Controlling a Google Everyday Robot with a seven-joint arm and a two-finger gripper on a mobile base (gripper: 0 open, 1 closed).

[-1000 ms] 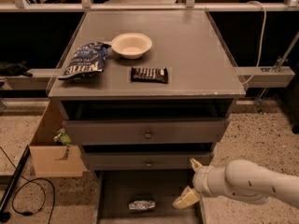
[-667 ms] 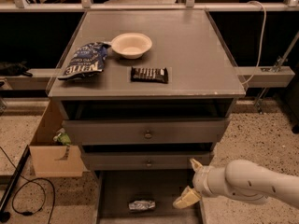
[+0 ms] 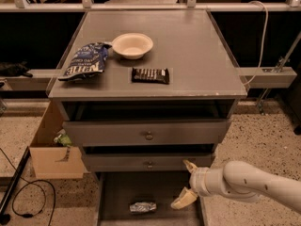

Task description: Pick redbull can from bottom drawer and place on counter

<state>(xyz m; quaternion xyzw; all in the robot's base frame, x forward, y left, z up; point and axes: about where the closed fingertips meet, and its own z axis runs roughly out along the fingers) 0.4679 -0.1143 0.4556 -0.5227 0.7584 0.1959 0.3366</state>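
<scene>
Approach step, nothing grasped yet: the redbull can (image 3: 143, 206) lies on its side on the floor of the open bottom drawer (image 3: 117, 187), near the front and a bit left of centre. The gripper (image 3: 187, 185) hangs over the right side of that drawer, just in front of the middle drawer's face (image 3: 146, 163), to the right of the can and apart from it. Its fingers (image 3: 184, 200) are spread wide and hold nothing. Judged next move: swing left and down so the jaws straddle the can across its narrow body, close, lift clear of the drawer front, then carry it up to the counter (image 3: 193, 51). There is free room on the right half of the counter; the left and middle hold a chip bag (image 3: 84, 62), a white bowl (image 3: 132, 44) and a dark candy bar (image 3: 150, 75). Writing: the chip bag shows big white block letters, something like "ETTLE", first letter unclear. The candy bar wrapper has pale print, too small to read. No label readable on the can, only silver shine.
</scene>
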